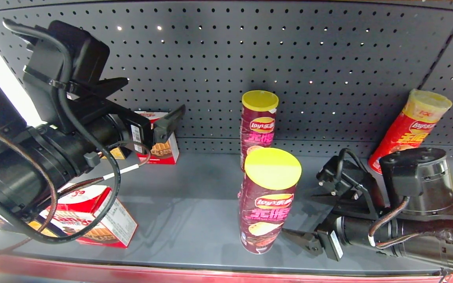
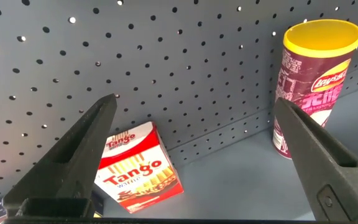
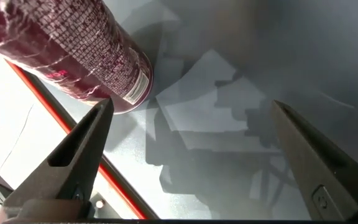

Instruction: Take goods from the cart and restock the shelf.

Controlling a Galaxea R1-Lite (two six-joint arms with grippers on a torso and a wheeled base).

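We judge the front chip can (image 1: 267, 200) light, stiff, smooth and tippy; we'd grip mid-body. Our right hand (image 3: 191, 109) gapes wide beside it; left hand (image 2: 194, 104) wide too.

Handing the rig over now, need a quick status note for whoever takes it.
Left gripper: open, raised near the back wafer box.
Right gripper: open, low on the shelf beside the front maroon can.
Done: that can and the back maroon can stand upright in line; the red can stands near the pegboard.
Left: fetch the next goods from the cart.
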